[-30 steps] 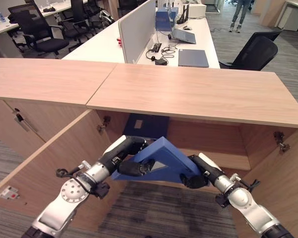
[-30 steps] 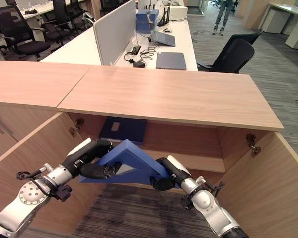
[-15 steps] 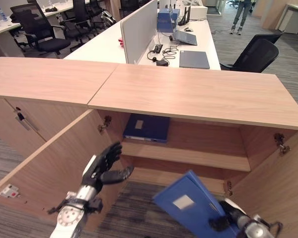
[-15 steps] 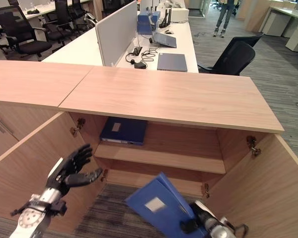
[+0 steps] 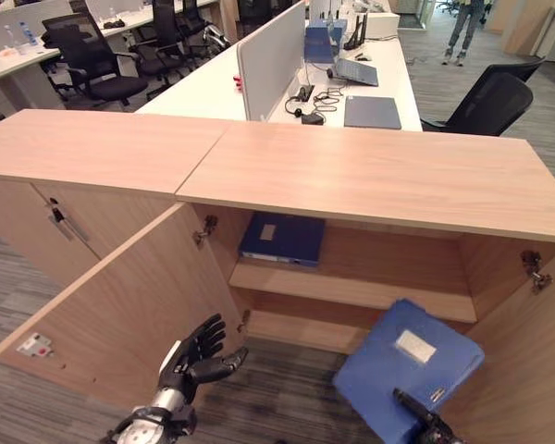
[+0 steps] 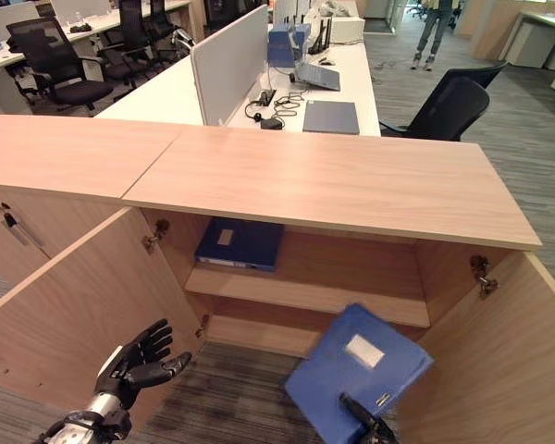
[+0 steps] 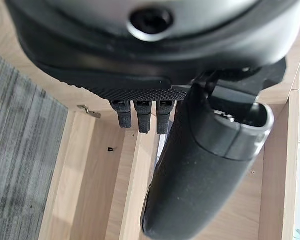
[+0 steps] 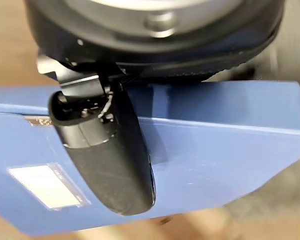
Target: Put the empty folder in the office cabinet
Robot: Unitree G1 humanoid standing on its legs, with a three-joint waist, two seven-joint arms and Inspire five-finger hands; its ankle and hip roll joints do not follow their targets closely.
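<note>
A blue folder with a white label hangs tilted in front of the open office cabinet's lower right compartment. My right hand holds its near edge from below. In the right wrist view the thumb lies across the folder's blue cover, with the fingers hidden behind it. My left hand floats open and apart from the folder, low beside the left cabinet door, its fingers spread. The left wrist view looks past that hand at the wooden cabinet interior.
A second blue folder lies flat on the left of the cabinet's upper shelf. The left door and the right door stand swung open. Grey carpet lies in front. Desks and office chairs stand behind the cabinet top.
A second ago both hands held the folder. My left hand let go and dropped low to the left. My right hand alone has since carried the folder down and to the right.
</note>
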